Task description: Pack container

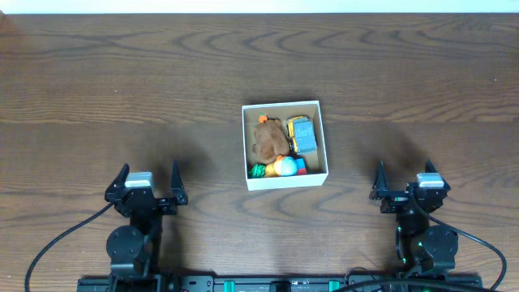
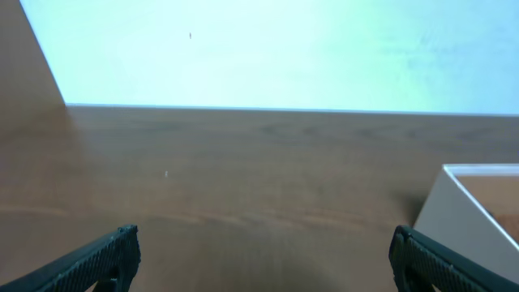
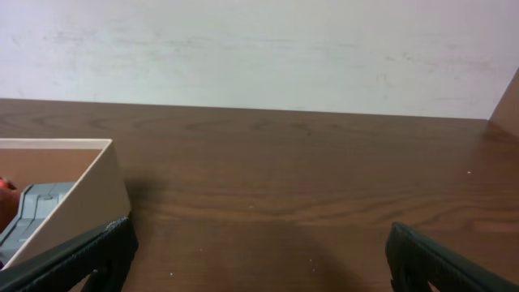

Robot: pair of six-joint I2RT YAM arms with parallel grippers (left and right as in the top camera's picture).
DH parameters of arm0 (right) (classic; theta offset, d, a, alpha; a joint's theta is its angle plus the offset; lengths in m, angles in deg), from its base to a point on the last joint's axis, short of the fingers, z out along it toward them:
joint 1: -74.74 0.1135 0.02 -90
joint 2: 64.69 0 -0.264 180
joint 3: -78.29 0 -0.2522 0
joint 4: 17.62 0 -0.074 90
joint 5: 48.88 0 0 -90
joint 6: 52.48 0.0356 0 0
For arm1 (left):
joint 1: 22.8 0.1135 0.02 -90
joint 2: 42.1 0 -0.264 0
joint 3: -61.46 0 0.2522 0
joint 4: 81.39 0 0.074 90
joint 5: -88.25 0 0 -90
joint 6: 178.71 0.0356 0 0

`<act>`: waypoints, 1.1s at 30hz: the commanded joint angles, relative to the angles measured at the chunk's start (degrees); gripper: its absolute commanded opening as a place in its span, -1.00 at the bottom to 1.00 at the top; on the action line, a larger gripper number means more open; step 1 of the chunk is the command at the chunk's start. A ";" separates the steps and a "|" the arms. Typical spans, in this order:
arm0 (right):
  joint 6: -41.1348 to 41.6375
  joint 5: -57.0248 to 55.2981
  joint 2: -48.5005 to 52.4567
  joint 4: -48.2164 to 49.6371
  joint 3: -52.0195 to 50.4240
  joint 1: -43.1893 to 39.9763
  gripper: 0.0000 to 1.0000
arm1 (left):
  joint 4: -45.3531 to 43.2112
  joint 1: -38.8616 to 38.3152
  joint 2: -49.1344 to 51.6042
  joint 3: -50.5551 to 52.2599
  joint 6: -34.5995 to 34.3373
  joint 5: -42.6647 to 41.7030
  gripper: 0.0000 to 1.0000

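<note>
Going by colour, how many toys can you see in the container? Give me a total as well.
Brown plush: 1
Grey-yellow toy: 1
Green toy: 1
Orange ball: 1
Red block: 1
Blue toy: 1
Total: at least 6 showing in the container; any underneath are hidden.

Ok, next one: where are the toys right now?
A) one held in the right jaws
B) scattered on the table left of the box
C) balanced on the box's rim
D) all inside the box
D: the overhead view shows the toys lying together inside the container, with both pairs of jaws open, empty and apart from it.
</note>
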 commanded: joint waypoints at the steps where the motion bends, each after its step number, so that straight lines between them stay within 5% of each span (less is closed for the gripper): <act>1: -0.83 0.15 -0.37 -0.28 -0.09 -0.68 0.99 | -3.37 0.31 -1.57 3.28 1.84 0.70 0.96; 8: -0.83 0.15 -0.37 -0.28 -0.09 -0.68 0.98 | -5.68 0.31 -1.79 5.22 7.50 0.96 0.96; 13: -0.83 0.15 -0.37 -0.28 -0.09 -0.68 0.98 | 0.11 0.26 -1.77 5.22 4.98 1.73 0.96; 33: -0.83 0.15 -0.37 -0.28 -0.09 -0.68 0.99 | 0.26 0.26 -1.64 5.22 5.01 1.57 0.96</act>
